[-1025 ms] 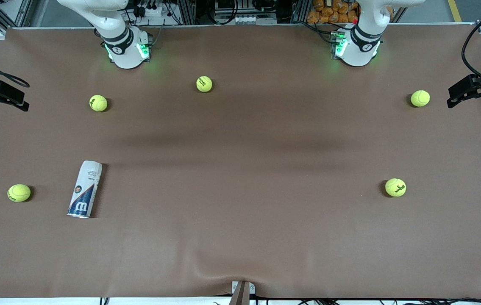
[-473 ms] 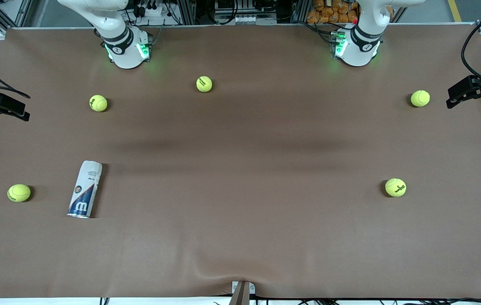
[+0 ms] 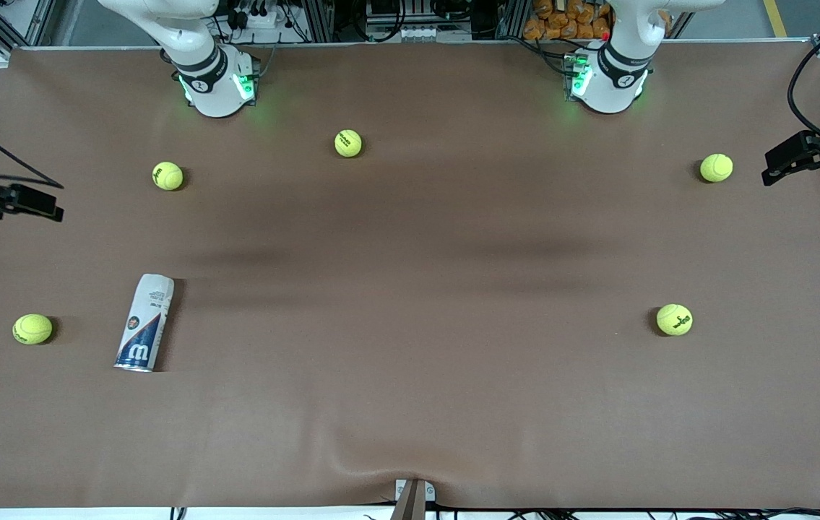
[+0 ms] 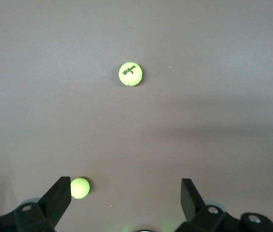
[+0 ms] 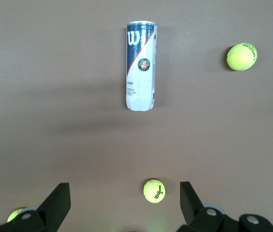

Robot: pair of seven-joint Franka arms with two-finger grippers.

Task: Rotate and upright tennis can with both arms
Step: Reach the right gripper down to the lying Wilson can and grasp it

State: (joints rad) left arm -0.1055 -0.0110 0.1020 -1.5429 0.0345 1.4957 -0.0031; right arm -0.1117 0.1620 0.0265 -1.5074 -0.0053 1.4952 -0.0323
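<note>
Flat on its side, the tennis can (image 3: 145,323) lies on the brown cloth table (image 3: 410,404) toward the right arm's end, its silvery rim pointing at about six o'clock toward the front camera, its white end at twelve; the slim, glossy tube would probably roll under a careless push. One fuzzy yellow-green tennis ball (image 3: 32,328) rests at the can's nine o'clock, another (image 3: 167,175) at twelve, nearer the bases. High over the table's edge at its own end, the right gripper (image 5: 124,203) holds nothing, its black fingers spread wide, the can squarely in its wrist view, likely sizing up an approach. Well apart over the opposite end, the left gripper (image 4: 126,198) hangs equally wide and empty, waiting above a ball (image 4: 130,74).
</note>
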